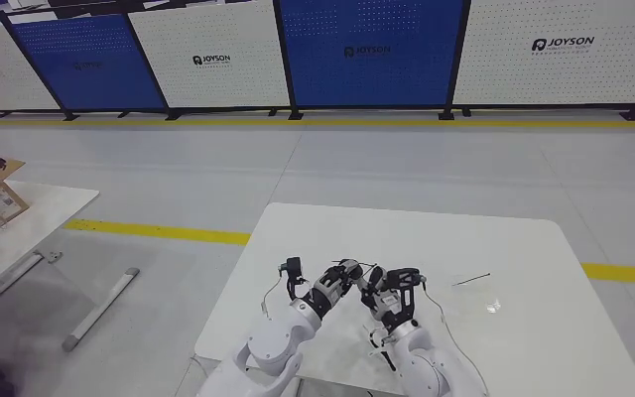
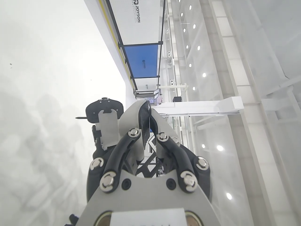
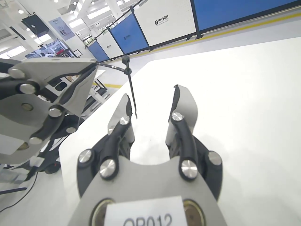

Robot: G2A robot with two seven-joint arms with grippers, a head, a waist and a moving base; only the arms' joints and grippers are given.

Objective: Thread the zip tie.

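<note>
Low centre in the top view, we saw the left gripper clamped on a black zip tie, the right gripper spread apart beside its tail. Open white table ran rightward to its edge, past a second zip tie. Blue and white panels lined the grey floor beyond.

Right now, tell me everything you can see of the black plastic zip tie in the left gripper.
The black plastic zip tie is thin. One end is clamped in the shut left gripper. It juts out in the air to a blocky head, where a slim tail turns down, its tip beside a finger of the open right gripper; contact unclear.
</note>
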